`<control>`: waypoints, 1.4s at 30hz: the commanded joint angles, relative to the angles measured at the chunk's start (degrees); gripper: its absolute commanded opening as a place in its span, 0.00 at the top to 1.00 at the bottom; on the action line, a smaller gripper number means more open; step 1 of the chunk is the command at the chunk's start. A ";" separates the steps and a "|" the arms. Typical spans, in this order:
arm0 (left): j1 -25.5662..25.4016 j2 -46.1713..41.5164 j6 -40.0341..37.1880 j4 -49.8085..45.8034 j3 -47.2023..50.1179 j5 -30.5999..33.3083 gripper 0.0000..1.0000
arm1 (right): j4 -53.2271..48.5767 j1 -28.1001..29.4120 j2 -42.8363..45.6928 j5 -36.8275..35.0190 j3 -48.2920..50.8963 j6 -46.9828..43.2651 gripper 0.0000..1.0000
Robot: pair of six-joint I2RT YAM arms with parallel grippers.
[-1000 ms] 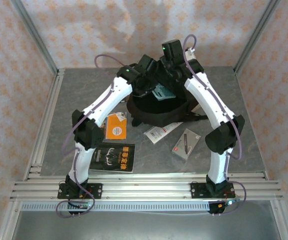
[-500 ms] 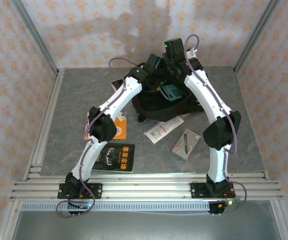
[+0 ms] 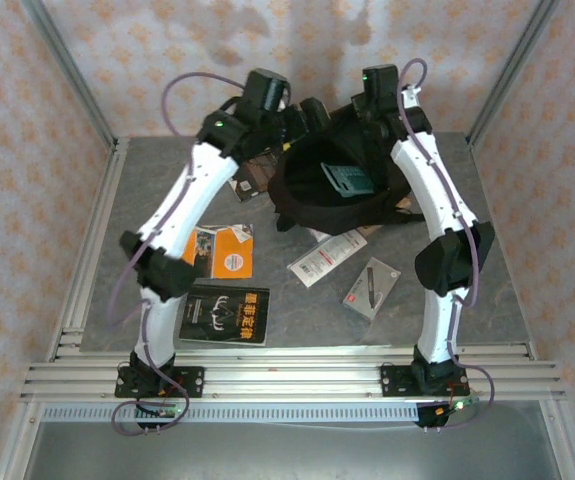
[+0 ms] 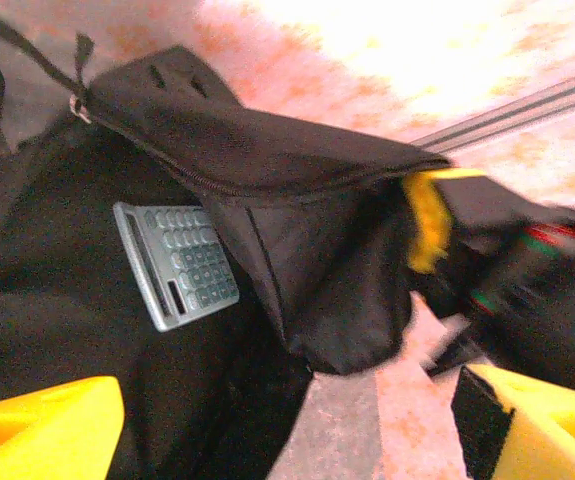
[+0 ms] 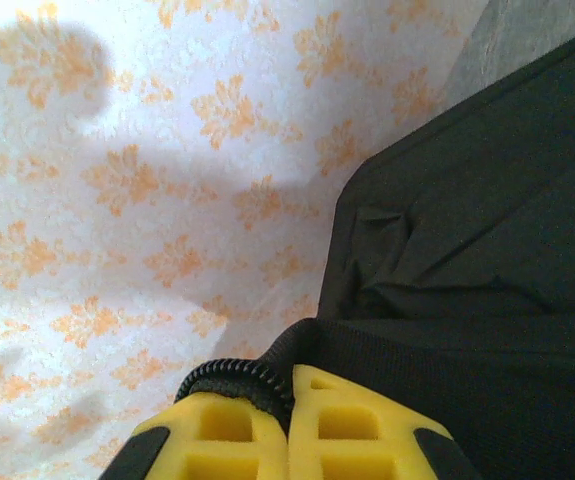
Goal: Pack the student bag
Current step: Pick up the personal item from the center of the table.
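The right hand point(image 5: 289, 400) is clamped on the student bag point(image 3: 312, 200), apparently at its zipper rim. The left hand point(image 4: 287, 430) is held wide open just before the bag's mouth, where 1 calculator point(image 4: 177, 262) is seen inside.

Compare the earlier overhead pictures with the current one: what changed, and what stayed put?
The left hand opened and its arm drew up; the calculator now lies inside the backpack. The right hand, shut on the backpack's zipper rim, drew it rightward, widening the mouth. The black book, orange booklet and boxed pen stayed put.
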State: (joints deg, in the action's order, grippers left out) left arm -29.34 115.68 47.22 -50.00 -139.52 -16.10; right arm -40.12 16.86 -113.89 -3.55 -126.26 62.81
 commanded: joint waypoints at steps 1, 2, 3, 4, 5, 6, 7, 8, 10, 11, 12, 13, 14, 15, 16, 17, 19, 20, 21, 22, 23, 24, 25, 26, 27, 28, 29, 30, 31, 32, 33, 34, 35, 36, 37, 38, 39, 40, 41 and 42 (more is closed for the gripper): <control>-0.15 -5.60 -3.50 -2.46 7.27 5.53 0.13 | 2.55 -2.29 2.79 0.58 -2.68 -4.12 1.00; -0.12 -7.88 -3.30 -2.28 9.63 6.86 0.13 | 2.50 -2.98 3.18 0.60 -2.15 -4.42 1.00; -0.30 -9.05 -3.00 -2.16 11.58 8.21 0.13 | 3.07 -3.62 3.40 0.87 -1.54 -4.58 1.00; -0.41 -10.17 -2.51 -2.28 13.81 10.01 0.13 | 3.32 -4.23 3.57 0.87 -1.16 -4.70 1.00; -0.65 -10.67 -1.17 -3.06 15.68 12.14 0.13 | 2.65 -4.88 3.46 0.14 -1.39 -4.95 1.00; -0.68 -10.66 0.46 -4.07 16.91 13.15 0.13 | 1.90 -5.28 3.32 -0.68 -1.81 -5.35 1.00; -0.67 -10.21 2.87 -5.57 17.80 14.22 0.13 | 1.30 -5.69 3.08 -2.19 -2.40 -6.42 1.00; -0.87 -9.24 5.05 -7.58 17.90 15.02 0.13 | 0.71 -5.88 2.87 -3.74 -2.93 -7.41 1.00; -1.80 -7.21 7.18 -10.28 17.24 15.72 0.11 | 0.20 -6.53 2.20 -5.21 -3.83 -8.74 1.00; -2.44 -6.56 7.47 -10.59 17.05 15.98 0.10 | 0.07 -7.01 1.73 -5.19 -4.35 -9.14 1.00; -3.21 -4.73 8.07 -11.01 16.71 16.86 0.08 | -0.59 -7.61 0.96 -5.15 -5.36 -9.43 1.00; -3.66 -3.76 8.54 -11.13 16.41 17.07 0.07 | -1.25 -8.00 0.28 -5.15 -6.39 -9.90 1.00; -4.03 -2.71 9.11 -11.00 15.97 16.70 0.06 | -2.32 -8.49 -0.60 -4.74 -7.99 -11.01 1.00; -4.19 -1.68 9.92 -11.51 15.36 16.47 0.05 | -3.15 -8.88 -1.16 -4.44 -9.13 -11.69 1.00; -4.23 -0.58 11.02 -12.60 14.73 16.20 0.05 | -4.36 -9.44 -1.99 -3.79 -10.67 -12.61 1.00; -4.25 0.33 11.66 -13.33 14.34 16.18 0.05 | -5.64 -9.79 -2.65 -4.22 -12.04 -13.11 1.00; -4.23 1.27 12.82 -14.38 14.59 17.02 0.04 | -8.20 -10.00 -3.35 -6.69 -13.94 -13.47 1.00; -4.25 1.47 13.20 -14.03 15.47 16.94 0.04 | -8.48 -10.01 -3.46 -7.27 -14.18 -14.02 1.00; -4.23 1.56 13.47 -13.23 16.63 16.45 0.05 | -8.70 -10.03 -3.60 -7.96 -14.28 -14.51 1.00; -4.36 1.65 14.04 -12.11 18.05 15.71 0.04 | -8.88 -10.01 -3.63 -8.53 -14.28 -14.93 1.00; -4.57 2.02 14.54 -11.12 19.14 14.88 0.04 | -9.24 -10.01 -3.87 -8.98 -14.28 -15.28 1.00; -4.90 2.57 14.87 -10.68 19.57 14.30 0.04 | -9.55 -10.06 -4.08 -9.57 -14.28 -15.46 1.00; -5.38 3.68 15.24 -10.84 19.52 13.88 0.05 | -10.21 -10.06 -4.47 -10.34 -14.28 -15.51 1.00; -5.83 4.89 15.66 -11.19 19.02 13.50 0.04 | -10.74 -10.01 -4.90 -11.16 -14.20 -15.59 1.00; -6.19 6.17 16.08 -11.22 18.39 12.69 0.04 | -11.17 -10.05 -5.33 -11.69 -14.12 -15.69 1.00; -6.54 7.34 16.67 -11.65 17.93 12.37 0.04 | -11.46 -10.17 -5.76 -11.82 -14.08 -15.70 1.00; -6.88 8.68 17.58 -12.32 16.95 12.12 0.04 | -11.56 -10.31 -6.20 -11.90 -13.87 -15.61 1.00; -7.09 9.78 18.23 -12.53 16.26 11.70 0.04 | -11.56 -10.42 -6.54 -12.07 -13.63 -15.51 1.00; -7.26 11.00 19.15 -12.84 15.71 11.24 0.04 | -11.51 -10.47 -6.86 -12.86 -13.28 -15.30 1.00; -7.47 11.97 20.13 -12.87 15.35 10.81 0.03 | -11.37 -10.58 -7.18 -13.68 -12.94 -15.08 1.00; -7.75 12.83 20.89 -12.47 15.08 10.57 0.03 | -11.01 -10.67 -7.30 -14.41 -12.63 -14.95 1.00; -7.98 13.43 21.47 -12.20 14.84 10.47 0.03 | -10.64 -10.85 -7.55 -15.18 -12.21 -14.91 1.00; -8.27 14.20 22.21 -12.20 14.45 10.56 0.03 | -10.72 -10.88 -7.78 -16.34 -12.26 -14.78 1.00; -8.39 14.84 22.76 -12.05 14.14 10.52 0.03 | -11.37 -10.98 -7.99 -17.94 -12.38 -14.21 1.00; -8.60 15.58 23.17 -11.55 13.85 10.27 0.03 | -11.56 -11.21 -8.05 -19.33 -12.09 -13.78 1.00; -8.59 16.32 23.47 -11.30 13.46 9.95 0.04 | -11.48 -11.30 -8.08 -19.92 -11.69 -13.16 1.00; -8.63 16.86 23.76 -11.16 13.19 9.71 0.04 | -11.39 -11.48 -8.15 -20.25 -11.33 -12.41 1.00; -8.57 17.32 23.84 -10.85 12.93 9.64 0.05 | -11.14 -11.79 -8.14 -20.19 -10.75 -11.82 1.00; -8.59 17.62 23.79 -10.88 12.72 9.83 0.05 | -11.02 -12.16 -8.14 -20.18 -10.33 -10.98 1.00; -8.57 17.80 23.71 -10.82 12.62 10.10 0.05 | -11.28 -12.58 -8.25 -20.27 -10.08 -9.89 1.00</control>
State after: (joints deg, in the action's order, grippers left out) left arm -38.00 133.69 68.79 -60.62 -124.29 -6.85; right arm -52.29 6.37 -122.43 -17.89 -137.38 49.89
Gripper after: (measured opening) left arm 0.954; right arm 0.044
